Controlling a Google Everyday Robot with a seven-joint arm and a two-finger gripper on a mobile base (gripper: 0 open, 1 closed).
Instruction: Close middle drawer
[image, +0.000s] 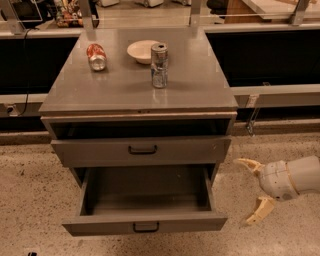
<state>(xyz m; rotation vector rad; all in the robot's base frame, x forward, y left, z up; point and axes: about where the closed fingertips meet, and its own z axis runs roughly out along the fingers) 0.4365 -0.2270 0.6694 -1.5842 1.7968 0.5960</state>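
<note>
The grey metal cabinet stands in the middle of the camera view. Its middle drawer, with a low flat front and a small black loop handle, is pulled far out and is empty. The taller-fronted top drawer above it is out only a little. The lowest drawer is hidden under the open one. My gripper is open and empty. It hangs over the floor just right of the middle drawer's front right corner, apart from it, with cream fingers pointing left.
On the cabinet top lie a red can on its side, a white bowl and an upright silver can. Dark counters run behind on both sides. Speckled floor surrounds the cabinet.
</note>
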